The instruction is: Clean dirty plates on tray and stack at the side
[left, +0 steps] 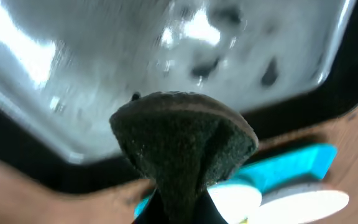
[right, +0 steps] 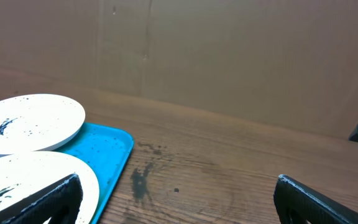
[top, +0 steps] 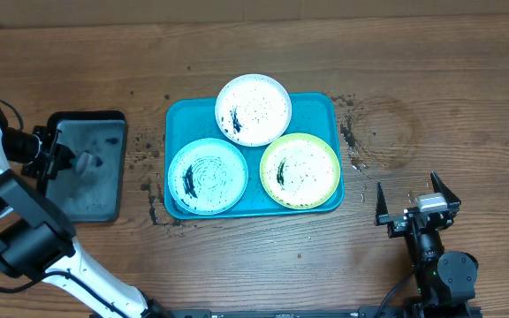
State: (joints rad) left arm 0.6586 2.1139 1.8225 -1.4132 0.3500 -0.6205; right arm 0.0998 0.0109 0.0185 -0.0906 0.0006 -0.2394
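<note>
From my station I saw the left claw [top: 71,160] pinched on a dark sponge [left: 182,140], hanging over the black tray [top: 95,201] at the left of the counter [top: 467,62]. Its wrist view showed the sponge's folded face close above the black tray's glossy, wet-looking floor, though I couldn't tell whether it touched. The right claw [top: 406,187] sat spread wide and empty near the counter's lower right corner, well apart from everything.

The tray [top: 177,117] lay mid-counter with all three plates on it. The white plate [top: 253,109] was at the far edge, overhanging the rim a little. The blue plate [top: 207,176] was front left and the green plate [top: 300,170] front right. Each was flecked black, with a dark smear left of centre. None was stacked, so I judged the job barely begun, and the step in hand to be setting the sponge down in the black tray.

To scrub a plate well later I'd lift the sponge clear of the black tray's rim before travelling, then come down on the blue plate, the nearest one. I'd land flat and light—too much push could skate the plate into its neighbours, since all three sat just beside one another. Circular strokes from the centre outward should carry the specks off rather than grind them in. The right claw could brace the plate's rim while I scrubbed—then carry it to the counter at the right.
</note>
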